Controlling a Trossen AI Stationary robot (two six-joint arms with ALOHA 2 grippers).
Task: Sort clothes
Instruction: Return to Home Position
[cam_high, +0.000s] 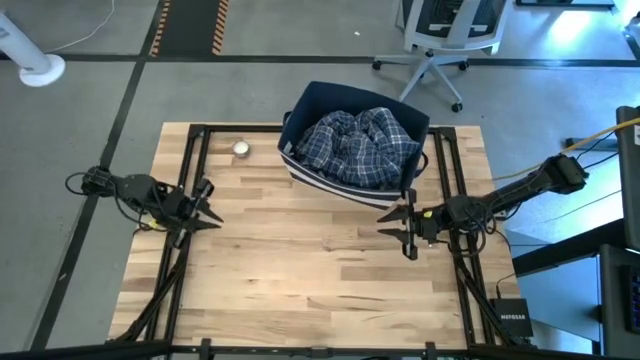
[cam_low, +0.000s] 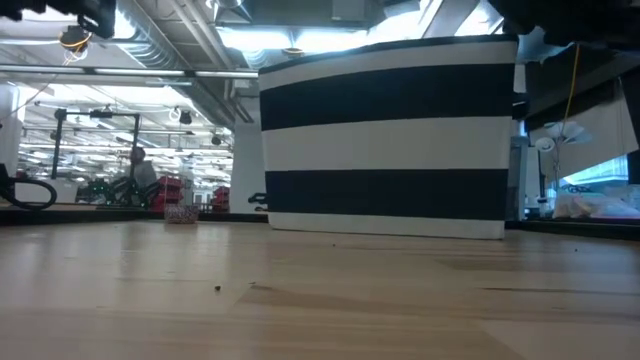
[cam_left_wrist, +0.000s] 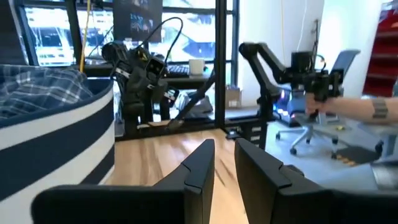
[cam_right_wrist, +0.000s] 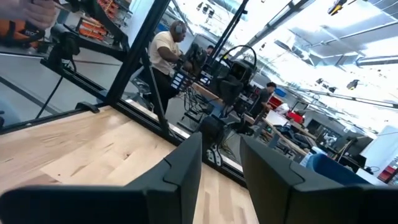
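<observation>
A blue-white plaid shirt (cam_high: 358, 145) lies crumpled in the navy bin with white stripes (cam_high: 300, 105), filling it. The bin stands at the table's far middle and fills the centre of the low view (cam_low: 390, 140). The left wrist view shows the shirt (cam_left_wrist: 37, 93) above the bin's striped wall (cam_left_wrist: 56, 140). My left gripper (cam_high: 212, 207) hovers over the table's left side, nearly shut, its fingers (cam_left_wrist: 199, 165) pointing level toward the right with nothing between them. My right gripper (cam_high: 390, 222) hovers near the bin's near right corner, open and holding nothing (cam_right_wrist: 221, 165).
A small round silvery object (cam_high: 241, 149) sits on the table left of the bin. Black frame rails (cam_high: 190, 170) run along the table's left and right sides. Bare wood (cam_high: 310, 270) lies between the arms. A person's forearm (cam_left_wrist: 367, 109) shows beyond the table.
</observation>
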